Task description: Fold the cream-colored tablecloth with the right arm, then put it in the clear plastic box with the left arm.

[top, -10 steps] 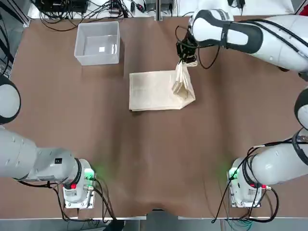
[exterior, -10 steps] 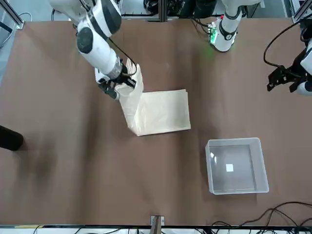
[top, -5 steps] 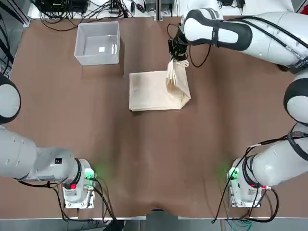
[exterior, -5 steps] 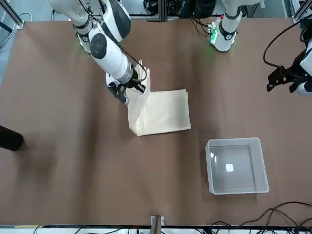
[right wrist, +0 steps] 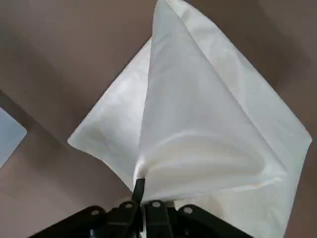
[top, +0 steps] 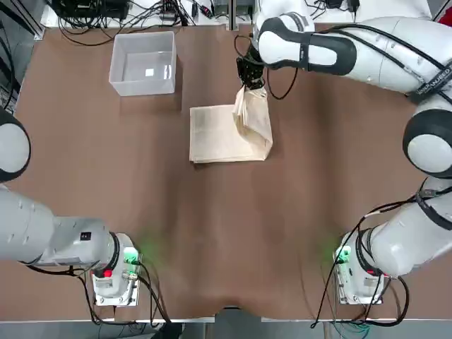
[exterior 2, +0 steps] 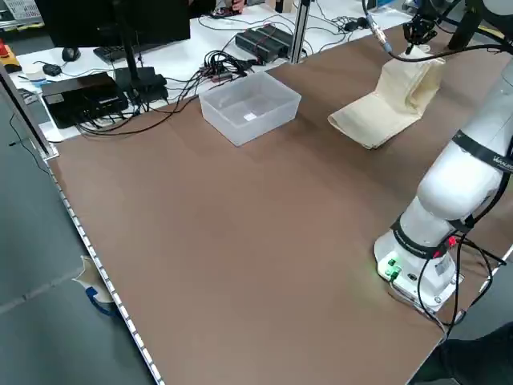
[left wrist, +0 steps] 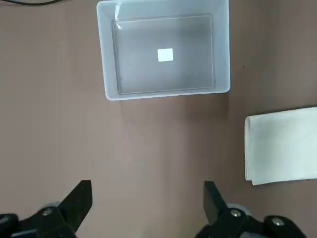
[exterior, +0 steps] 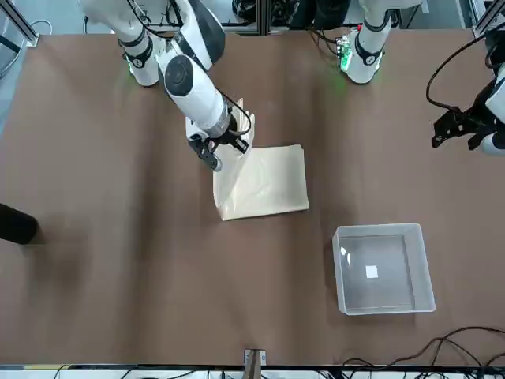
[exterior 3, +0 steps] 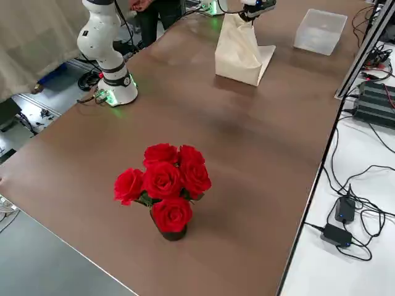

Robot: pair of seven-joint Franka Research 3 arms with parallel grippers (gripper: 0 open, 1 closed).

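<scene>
Gripper: right gripper at top edge, partly cut off, pinching a raised corner of cloth.
Cloth: cream-colored tablecloth hanging as a peak from that grip, lower part spread on brown table.
Box: clear plastic box beside gripper, apart from cloth.
Flowers: red roses in dark vase, well apart from gripper.
Base: white arm base with green light.

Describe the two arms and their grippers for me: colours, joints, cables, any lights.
Both arms are glossy white with grey round joint caps. The right arm has a dark band near the wrist, thin black cables looping along it and a small dark right gripper. The left gripper has black fingers. Each base shows green and red lights with black cables trailing off.
</scene>
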